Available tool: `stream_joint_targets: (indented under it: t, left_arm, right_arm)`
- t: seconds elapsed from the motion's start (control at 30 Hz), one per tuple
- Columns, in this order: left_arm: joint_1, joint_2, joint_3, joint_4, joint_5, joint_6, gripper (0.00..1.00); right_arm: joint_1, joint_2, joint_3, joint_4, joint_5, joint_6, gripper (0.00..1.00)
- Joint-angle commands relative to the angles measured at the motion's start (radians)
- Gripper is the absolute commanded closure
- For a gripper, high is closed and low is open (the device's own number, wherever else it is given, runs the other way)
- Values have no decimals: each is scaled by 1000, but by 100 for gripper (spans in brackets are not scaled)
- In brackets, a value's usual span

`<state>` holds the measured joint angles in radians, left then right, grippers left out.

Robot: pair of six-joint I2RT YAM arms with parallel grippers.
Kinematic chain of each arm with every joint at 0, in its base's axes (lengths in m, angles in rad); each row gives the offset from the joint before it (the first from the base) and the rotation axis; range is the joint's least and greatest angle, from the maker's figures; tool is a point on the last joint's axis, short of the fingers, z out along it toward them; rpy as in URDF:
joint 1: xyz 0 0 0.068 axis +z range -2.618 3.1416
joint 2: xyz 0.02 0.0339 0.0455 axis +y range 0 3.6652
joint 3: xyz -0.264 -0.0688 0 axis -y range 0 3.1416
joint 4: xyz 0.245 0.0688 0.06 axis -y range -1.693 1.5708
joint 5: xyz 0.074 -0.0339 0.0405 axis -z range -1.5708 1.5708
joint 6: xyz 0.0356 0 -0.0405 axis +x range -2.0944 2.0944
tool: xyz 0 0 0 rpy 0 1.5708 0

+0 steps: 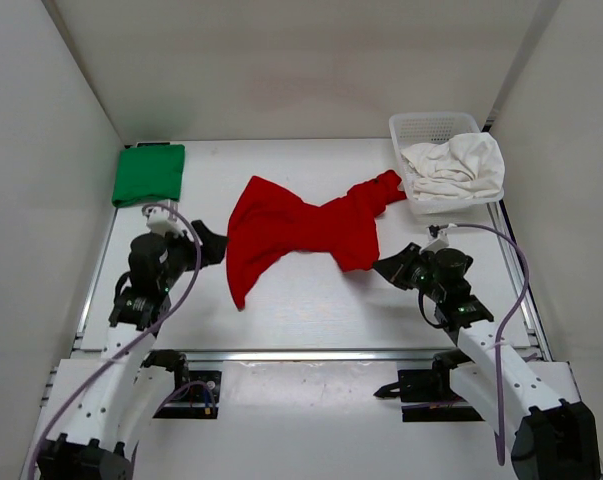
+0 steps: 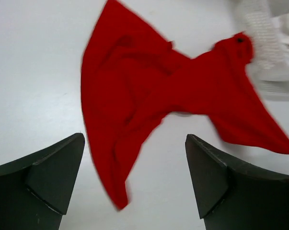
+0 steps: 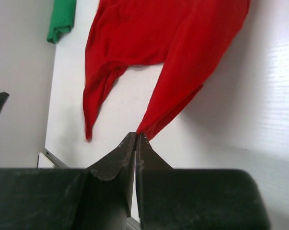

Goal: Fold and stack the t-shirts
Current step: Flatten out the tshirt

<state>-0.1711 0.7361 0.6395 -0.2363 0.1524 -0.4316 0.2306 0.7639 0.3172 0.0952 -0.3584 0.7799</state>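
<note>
The red t-shirt (image 1: 296, 230) lies crumpled and twisted mid-table, one end reaching the basket. It also shows in the left wrist view (image 2: 149, 86) and the right wrist view (image 3: 158, 33). The green t-shirt (image 1: 149, 173) lies folded at the back left. The white t-shirt (image 1: 453, 165) is bunched in the basket. My left gripper (image 1: 213, 245) is open and empty just left of the red shirt, whose pointed lower tip lies ahead between the jaws (image 2: 134, 139). My right gripper (image 1: 381, 265) is shut, pinching the red shirt's near right corner at its fingertips (image 3: 137, 135).
A white plastic mesh basket (image 1: 421, 128) stands at the back right, also in the left wrist view (image 2: 259, 28). White walls enclose the table on three sides. A metal rail (image 1: 311, 354) runs along the near edge.
</note>
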Motion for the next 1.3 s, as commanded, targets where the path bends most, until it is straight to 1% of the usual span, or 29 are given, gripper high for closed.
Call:
stream_joint_targets:
  t: [0.0,0.03,0.1,0.17,0.2,0.23,0.27,0.33,0.37,0.4,0.43,0.47,0.57,0.63,0.7,0.73,0.77,0.8,0.83,0.87,0.9,0.93,0.97,1.03,1.1,1.13,1.2,1.23,1.27]
  left_arm:
    - [45,-101,-90,-79,-98,57,1]
    - [32,-112,-93,-99,-120,54,1]
    - [16,-66,-86,-112,-125,30,1]
    - [38,-18,-101,-120,-97,-8,7]
    - [50,6,-122,-124,-84,-31,12]
    - [36,28,-133,-121,-97,-44,24]
    - [22,37,-170,-112,-106,-71,31]
    - [4,69,-205,-72,-113,-125,31]
    - [-23,113,-212,-19,-109,-146,32]
    - [-40,135,-209,6,-150,-165,35]
    - [-68,202,-201,23,-192,-177,37]
    - [-79,267,-193,47,-189,-185,39]
    - [-41,402,-179,182,-155,-219,35]
    - [-21,474,-147,219,-178,-219,35]
    - [-8,622,-72,218,-182,-207,37]
    - [-2,655,-49,213,-171,-210,45]
    - [-2,725,-11,224,-159,-210,54]
    - [-10,790,30,221,-154,-210,59]
    - [-13,843,51,219,-157,-210,72]
    - [-21,868,90,222,-155,-205,82]
    - [-21,914,138,216,-165,-205,86]
    - [-21,962,162,222,-168,-203,95]
    - [-21,983,213,224,-168,-202,100]
    - [-19,1074,314,215,-175,-194,100]
    - [-10,1153,510,181,-160,-188,100]
    - [7,1218,573,129,-165,-180,100]
    - [18,1267,797,19,-166,-148,100]
    - [28,1275,836,3,-177,-139,96]
    - [45,1273,879,-11,-177,-122,83]
  right_arm:
    - [22,-18,-15,-22,24,-22,100]
    - [21,-23,-15,-20,22,-24,100]
    - [32,-23,-12,-18,16,-25,100]
    - [15,-40,-12,-46,22,-31,100]
    - [9,-52,-16,-48,29,-39,100]
    - [6,-57,-13,-67,35,-44,99]
    - [3,-63,-15,-86,41,-51,100]
    - [-4,-69,-32,-92,44,-54,100]
    - [-1,-72,-29,-81,39,-53,100]
    - [6,-66,-41,-72,38,-50,100]
    - [12,-57,-43,-60,38,-48,100]
    - [13,-49,-49,-48,21,-41,100]
    - [15,-54,-47,-37,18,-54,100]
    - [19,-51,-52,-41,19,-59,100]
    - [15,-51,-53,-45,21,-63,100]
    - [15,-49,-56,-43,27,-64,100]
    - [16,-51,-59,-43,21,-59,100]
    - [16,-57,-70,-48,21,-60,100]
    - [13,-55,-69,-52,22,-62,100]
    - [9,-64,-79,-57,21,-65,99]
    - [7,-66,-82,-60,25,-65,100]
    - [4,-69,-86,-66,22,-64,100]
    - [-5,-77,-98,-66,22,-64,100]
    - [-8,-75,-98,-45,7,-47,100]
    - [-2,-51,-107,-25,-4,-36,100]
    - [1,-40,-104,-12,-7,-34,100]
    - [15,-25,-102,-12,-7,-31,100]
    - [19,-23,-109,-18,2,-22,100]
    - [16,-31,-106,-40,10,-33,100]
